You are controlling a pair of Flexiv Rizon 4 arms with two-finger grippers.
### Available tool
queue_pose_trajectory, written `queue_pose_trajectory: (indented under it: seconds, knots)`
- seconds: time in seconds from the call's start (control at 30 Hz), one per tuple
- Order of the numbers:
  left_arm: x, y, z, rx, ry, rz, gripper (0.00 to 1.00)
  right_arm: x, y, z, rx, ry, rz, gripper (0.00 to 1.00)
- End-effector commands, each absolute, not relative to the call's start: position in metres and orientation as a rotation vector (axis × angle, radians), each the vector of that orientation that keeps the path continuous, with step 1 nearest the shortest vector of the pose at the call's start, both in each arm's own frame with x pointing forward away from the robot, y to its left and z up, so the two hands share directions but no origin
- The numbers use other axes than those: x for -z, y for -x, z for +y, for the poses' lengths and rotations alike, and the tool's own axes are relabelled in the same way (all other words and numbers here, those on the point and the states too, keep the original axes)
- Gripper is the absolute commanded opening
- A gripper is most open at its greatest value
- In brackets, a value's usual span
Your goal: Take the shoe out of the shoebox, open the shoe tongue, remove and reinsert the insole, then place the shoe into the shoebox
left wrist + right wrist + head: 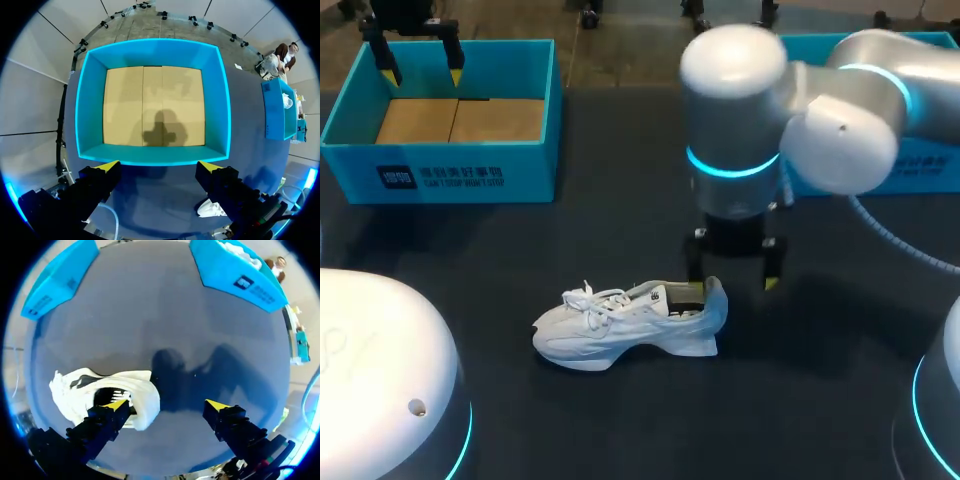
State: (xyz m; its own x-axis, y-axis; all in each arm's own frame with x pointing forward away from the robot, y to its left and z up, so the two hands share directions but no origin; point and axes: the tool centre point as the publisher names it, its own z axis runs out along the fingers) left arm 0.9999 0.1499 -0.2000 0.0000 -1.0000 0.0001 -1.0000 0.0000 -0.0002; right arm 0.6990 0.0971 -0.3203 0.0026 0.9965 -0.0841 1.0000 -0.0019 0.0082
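Shoe (630, 322) sits out on the surface (820, 400), long axis left-right, heel just below our right pincer (733, 272), which is open and nearer. Left wrist: left pincer (157, 167) open above the empty shoebox (90, 100). Right wrist: 1 finger over the shoe's opening, the other clear.

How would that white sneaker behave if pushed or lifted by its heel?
The shoe probably tips little: it stands on a broad sole. Its heel collar looks soft, so it may buckle under the right gripper. The loose laces would likely flop.
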Motion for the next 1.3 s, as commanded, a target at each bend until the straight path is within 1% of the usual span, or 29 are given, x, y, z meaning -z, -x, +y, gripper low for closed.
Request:
queue_pose_trajectory:
  seconds: [0.03,0.1,0.17,0.3,0.33,0.67,0.73,0.77,0.83,0.87,0.93,0.97,1.3]
  knots:
    - [0.2,-1.0,0.15,0.0,2.221,2.222,1.0,0.295,-0.695,0.065,-0.105,-2.133,2.304,1.0]
    - [0.2,-1.0,0.15,0.0,2.221,2.222,1.0,0.291,-0.696,0.063,-0.137,-2.095,2.344,1.0]
    - [0.2,-1.0,0.15,0.0,2.221,2.222,1.0,0.281,-0.697,0.056,-0.245,-2.0,2.429,1.0]
    - [0.2,-1.0,0.15,0.0,2.221,2.222,1.0,0.27,-0.697,0.04,-0.632,-1.724,2.635,1.0]
    - [0.2,-1.0,0.15,0.0,2.221,2.222,1.0,0.27,-0.698,0.039,-0.52,-1.594,2.745,1.0]
    - [0.2,-1.0,0.15,0.0,2.221,2.222,1.0,0.27,-0.698,0.039,-0.52,-1.594,2.745,1.0]
    - [0.2,-1.0,0.15,0.0,2.221,2.222,1.0,0.277,-0.698,0.027,-0.703,-1.446,2.835,1.0]
    - [0.2,-1.0,0.15,0.0,2.221,2.222,1.0,0.278,-0.698,0.019,-0.886,-1.389,2.87,1.0]
    - [0.2,-1.0,0.15,0.0,2.221,2.222,1.0,0.28,-0.697,0.007,-1.099,-1.178,2.954,1.0]
    - [0.2,-1.0,0.15,0.0,2.221,2.222,1.0,0.279,-0.695,0.003,-1.269,-0.974,3.003,1.0]
    - [0.2,-1.0,0.15,0.0,2.221,2.222,1.0,0.275,-0.681,-0.001,-1.598,-0.365,3.06,1.0]
    - [0.2,-1.0,0.15,0.0,2.221,2.222,1.0,0.275,-0.672,-0.006,-1.669,-0.13,3.065,1.0]
    - [0.2,-1.0,0.15,0.0,2.221,2.222,1.0,0.275,-0.672,-0.006,-1.669,-0.13,3.065,1.0]
